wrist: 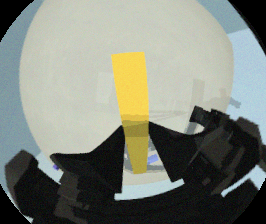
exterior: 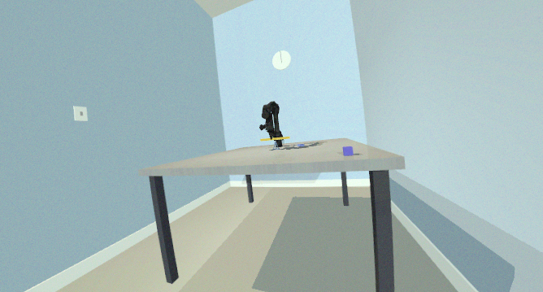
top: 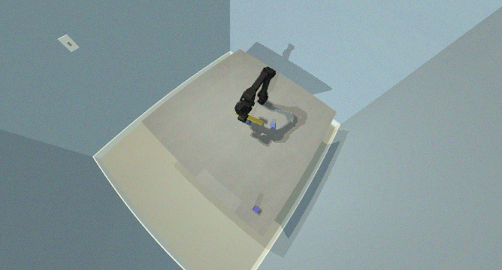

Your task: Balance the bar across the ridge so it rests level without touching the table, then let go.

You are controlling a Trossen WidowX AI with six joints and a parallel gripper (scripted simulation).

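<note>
The yellow bar (top: 255, 120) (exterior: 285, 138) (wrist: 130, 85) is held off the table, nearly level, with its right end very slightly higher in the exterior view. My gripper (exterior: 272, 138) (wrist: 134, 125) is shut on the bar, one finger on each side; in the top view the arm covers the fingers. The small blue ridge (top: 248, 122) (exterior: 276, 146) stands on the table (top: 210, 138) (exterior: 228, 161) below the bar, near its middle in the exterior view. The frames do not show clearly whether bar and ridge touch. The ridge is mostly hidden in the top view and cannot be made out in the wrist view.
A blue block (top: 273, 125) (exterior: 301, 145) (wrist: 153, 159) lies on the table to the right of the bar in the top and exterior views. A purple cube (top: 256, 209) (exterior: 348, 150) (wrist: 56, 167) sits far off near the table's edge. The arm's base stands behind the bar.
</note>
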